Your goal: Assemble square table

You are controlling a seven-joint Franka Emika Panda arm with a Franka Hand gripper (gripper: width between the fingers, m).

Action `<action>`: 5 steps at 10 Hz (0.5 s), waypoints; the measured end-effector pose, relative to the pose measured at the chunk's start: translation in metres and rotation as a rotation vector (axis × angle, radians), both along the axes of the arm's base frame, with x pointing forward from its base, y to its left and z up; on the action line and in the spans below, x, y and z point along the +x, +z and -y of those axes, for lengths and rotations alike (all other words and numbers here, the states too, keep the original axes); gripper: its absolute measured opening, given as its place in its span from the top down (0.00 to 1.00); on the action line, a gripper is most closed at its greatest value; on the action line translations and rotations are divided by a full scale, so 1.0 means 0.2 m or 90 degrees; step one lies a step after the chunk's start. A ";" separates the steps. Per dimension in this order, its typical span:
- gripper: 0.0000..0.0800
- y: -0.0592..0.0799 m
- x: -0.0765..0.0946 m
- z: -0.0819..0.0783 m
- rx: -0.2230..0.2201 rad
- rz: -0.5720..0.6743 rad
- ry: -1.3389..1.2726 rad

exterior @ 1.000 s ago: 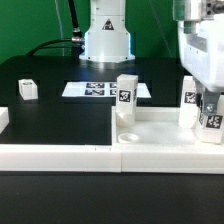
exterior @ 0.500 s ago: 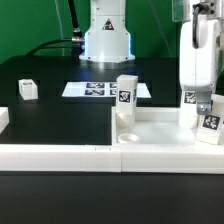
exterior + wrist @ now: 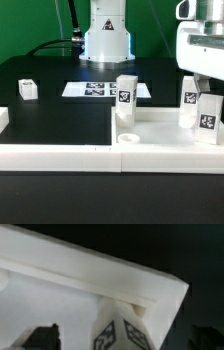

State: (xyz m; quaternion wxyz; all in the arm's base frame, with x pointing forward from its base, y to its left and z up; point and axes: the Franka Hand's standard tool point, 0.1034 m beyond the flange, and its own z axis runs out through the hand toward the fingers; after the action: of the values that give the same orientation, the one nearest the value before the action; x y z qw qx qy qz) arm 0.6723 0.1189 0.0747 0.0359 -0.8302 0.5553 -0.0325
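Claw (image 3: 123, 339) has let go. A second ago it was down and pinched on the near leg (image 3: 208, 113). Now the hand is still down by it, and in the wrist view the fingers (image 3: 42, 337) stand wide with a gap on either side of the leg, holding nothing. The near leg stands upright on its own, tucked inside a rim corner of the top (image 3: 165, 128) on the exterior view's right, with no visible tilt or shift after release. Can't tell from here whether it's seated fully home. Far leg (image 3: 190, 100) stands just behind it, and third leg (image 3: 125, 95) is at the top's far corner on the exterior view's left. Socket (image 3: 128, 138) at the near corner on that side is empty. The top sits at the bench's (image 3: 60, 115) front edge, on the exterior view's right. Loose leg (image 3: 27, 89) lies well apart, towards the bench's edge on the exterior view's left, past the marker board (image 3: 105, 90). Reading: three legs up, this placement looks done, one leg to go. Likely next: retract, cross to the loose leg, grasp it and bring it to the empty socket. Risk: clipping the near and far legs on the way out, since they stand close together right under the hand.
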 end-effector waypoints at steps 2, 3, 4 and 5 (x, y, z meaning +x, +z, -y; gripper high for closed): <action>0.19 0.00 0.00 0.01 -0.010 0.000 0.081; 0.19 0.02 0.02 0.04 -0.033 -0.013 0.207; 0.19 0.02 0.05 0.07 -0.046 -0.001 0.309; 0.19 0.01 0.07 0.10 -0.057 0.008 0.402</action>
State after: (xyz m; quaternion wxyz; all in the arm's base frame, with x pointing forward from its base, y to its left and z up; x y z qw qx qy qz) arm 0.6854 0.0987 0.0765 0.0113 -0.9620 0.2683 -0.0489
